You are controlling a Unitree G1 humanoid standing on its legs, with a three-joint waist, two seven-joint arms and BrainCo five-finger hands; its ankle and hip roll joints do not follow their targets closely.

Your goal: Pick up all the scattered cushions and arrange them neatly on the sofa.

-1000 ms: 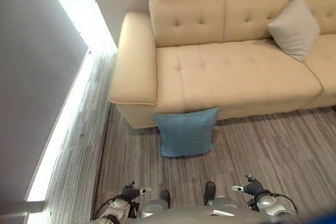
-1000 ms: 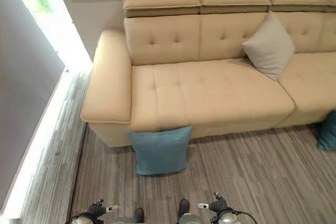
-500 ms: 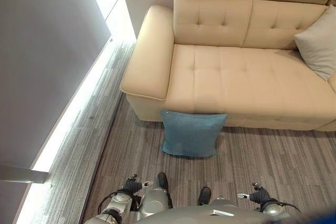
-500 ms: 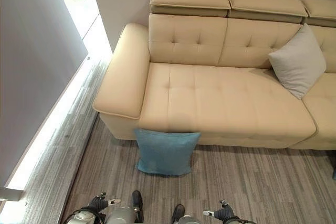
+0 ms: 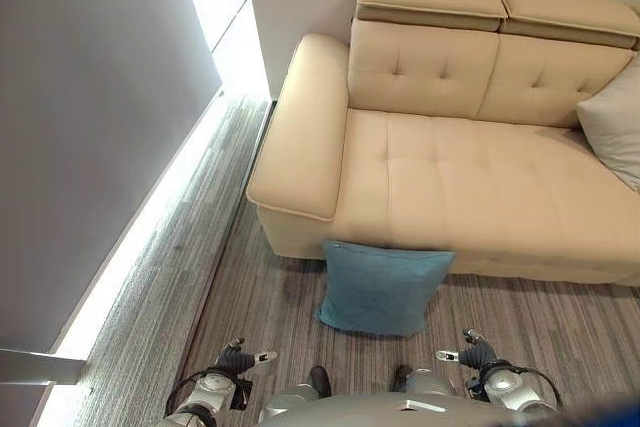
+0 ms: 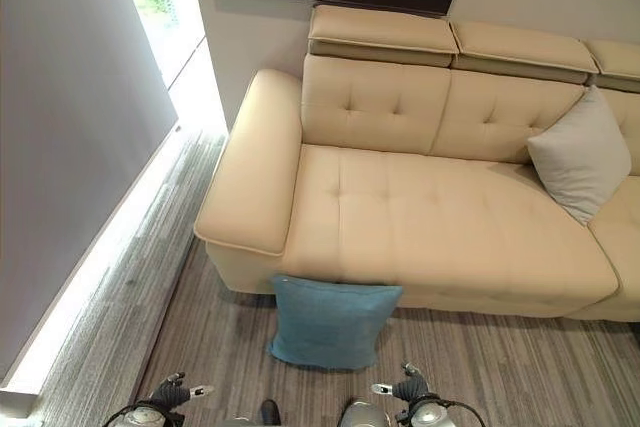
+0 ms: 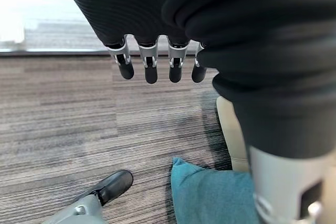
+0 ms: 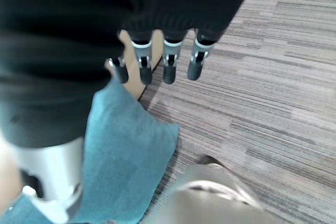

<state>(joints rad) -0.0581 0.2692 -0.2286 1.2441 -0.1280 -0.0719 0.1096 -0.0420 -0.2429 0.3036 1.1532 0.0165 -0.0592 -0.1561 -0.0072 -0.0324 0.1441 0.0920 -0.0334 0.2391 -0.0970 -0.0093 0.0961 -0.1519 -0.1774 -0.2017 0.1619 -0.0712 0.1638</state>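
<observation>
The whole view has shifted sideways over the last second, so the camera was moved; the square blue fabric cushion (image 6: 328, 321) is unmoved, propped against the beige leather sofa (image 6: 420, 217). Left hand (image 7: 152, 61) and right hand (image 8: 168, 59) hang with straight fingers, holding nothing. The pick-up is judged not yet begun.

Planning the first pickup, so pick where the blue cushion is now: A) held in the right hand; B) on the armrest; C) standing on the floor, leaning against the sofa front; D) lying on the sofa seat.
C: the blue cushion stands on the floor, propped against the sofa front.

Sofa (image 6: 440, 217) smooth leather; blue cushion (image 6: 328, 322) matt woven cloth
</observation>
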